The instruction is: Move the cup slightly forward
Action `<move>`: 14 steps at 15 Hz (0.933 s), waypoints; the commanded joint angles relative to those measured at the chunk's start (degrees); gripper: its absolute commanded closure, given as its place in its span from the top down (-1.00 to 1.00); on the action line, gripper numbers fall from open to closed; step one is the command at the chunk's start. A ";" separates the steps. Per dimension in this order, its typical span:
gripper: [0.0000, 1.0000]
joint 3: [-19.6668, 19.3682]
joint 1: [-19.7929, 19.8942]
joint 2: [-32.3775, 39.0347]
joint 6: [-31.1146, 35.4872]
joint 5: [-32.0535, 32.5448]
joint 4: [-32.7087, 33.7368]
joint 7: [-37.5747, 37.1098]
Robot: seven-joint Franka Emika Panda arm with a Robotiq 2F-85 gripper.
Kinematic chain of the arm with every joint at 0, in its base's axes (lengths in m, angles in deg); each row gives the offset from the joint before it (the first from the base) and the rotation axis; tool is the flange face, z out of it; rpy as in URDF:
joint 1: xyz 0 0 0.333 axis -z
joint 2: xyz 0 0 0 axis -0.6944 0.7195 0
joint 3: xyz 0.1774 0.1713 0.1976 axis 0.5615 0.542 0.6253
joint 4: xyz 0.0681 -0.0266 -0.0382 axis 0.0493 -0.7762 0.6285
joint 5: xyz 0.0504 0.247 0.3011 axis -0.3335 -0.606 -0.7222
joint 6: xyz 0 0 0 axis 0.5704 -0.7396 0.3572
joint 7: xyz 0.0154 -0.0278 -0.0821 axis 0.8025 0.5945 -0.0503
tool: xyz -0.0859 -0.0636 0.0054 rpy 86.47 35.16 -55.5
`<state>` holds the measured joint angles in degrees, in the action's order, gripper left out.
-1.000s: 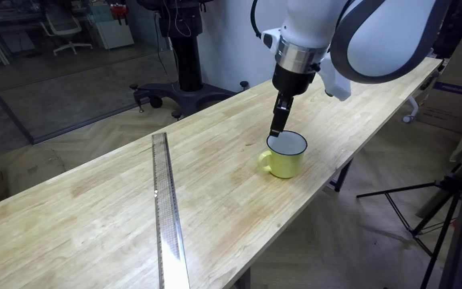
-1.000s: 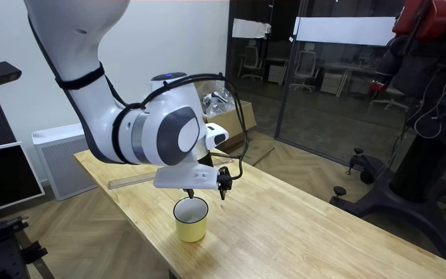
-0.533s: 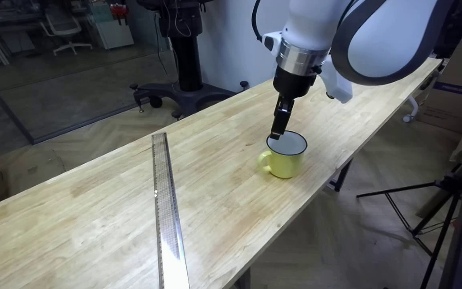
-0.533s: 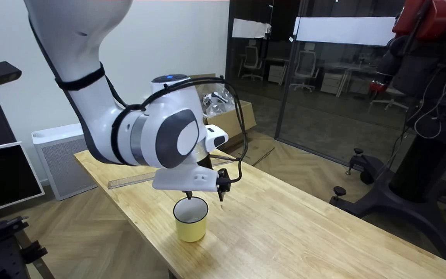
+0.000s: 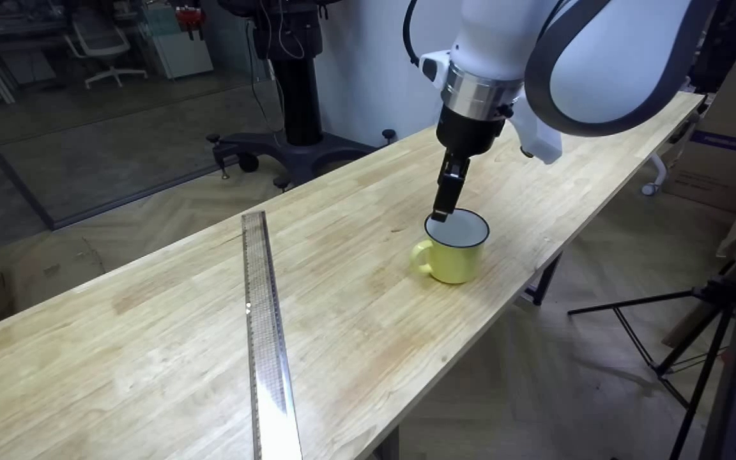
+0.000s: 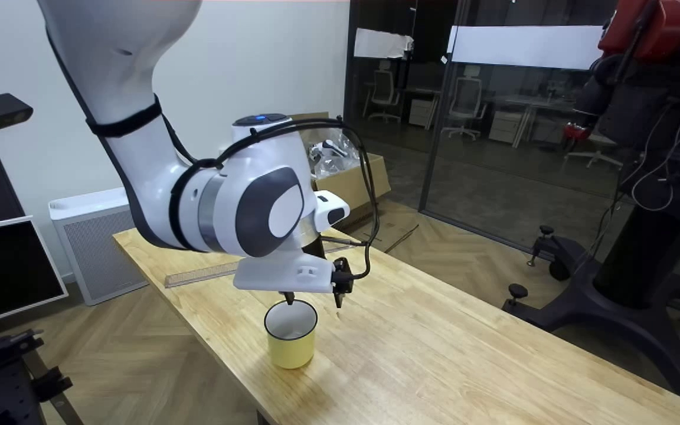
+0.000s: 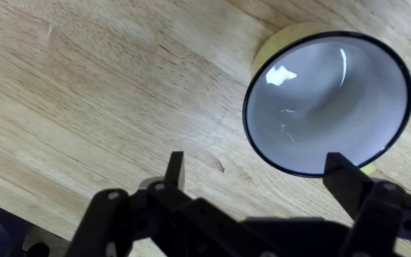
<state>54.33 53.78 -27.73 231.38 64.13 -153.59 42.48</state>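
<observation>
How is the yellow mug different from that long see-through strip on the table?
Shape: the yellow mug is round and hollow with a side handle; the see-through strip is long, straight and flat.
Look: the mug is yellow with a white inside and dark rim; the strip is clear with fine grid markings.
Pose: the mug stands upright; the strip lies flat.
Both rest on the wooden table.

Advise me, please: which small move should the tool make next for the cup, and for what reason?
I would probably ease the open tool a little toward the middle of the cup before lowering it. In the wrist view, one finger overlaps the rim, while the other finger is over the table, beside the cup; going straight down now might knock the rim.
</observation>
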 commanded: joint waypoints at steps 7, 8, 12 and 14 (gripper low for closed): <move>1.00 2.18 0.87 0.23 -5.38 -14.80 -0.02 7.81; 1.00 2.25 0.90 0.33 -6.12 -15.72 0.18 8.20; 1.00 1.91 0.86 0.60 -8.25 -17.89 0.65 9.37; 1.00 1.60 0.94 0.97 -9.22 -18.35 1.03 9.97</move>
<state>55.82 54.16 -27.39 223.77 47.25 -153.65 50.86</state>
